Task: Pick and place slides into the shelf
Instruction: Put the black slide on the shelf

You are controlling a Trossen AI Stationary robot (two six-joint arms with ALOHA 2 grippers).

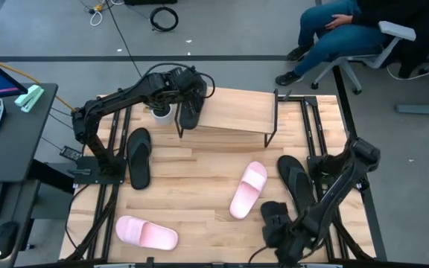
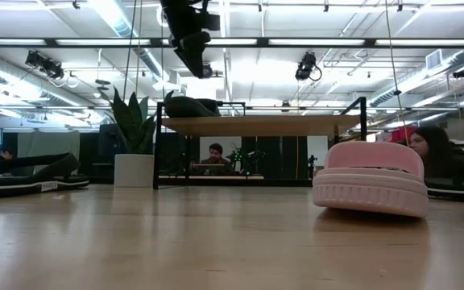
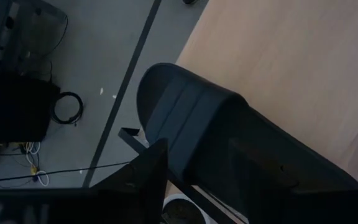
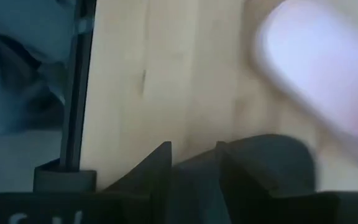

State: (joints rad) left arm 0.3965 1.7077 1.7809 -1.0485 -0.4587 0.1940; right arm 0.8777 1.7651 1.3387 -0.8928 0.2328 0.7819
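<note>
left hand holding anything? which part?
No: the left hand hovers above a black slide at the shelf's left end.

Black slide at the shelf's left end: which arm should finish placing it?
Left. The left gripper already hovers above that black slide on the shelf; the right gripper sits at the near-right corner.

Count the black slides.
4 black slides: one under the left gripper on the shelf's left end; one lying left on the table; two near the right edge, one by the right gripper.
</note>
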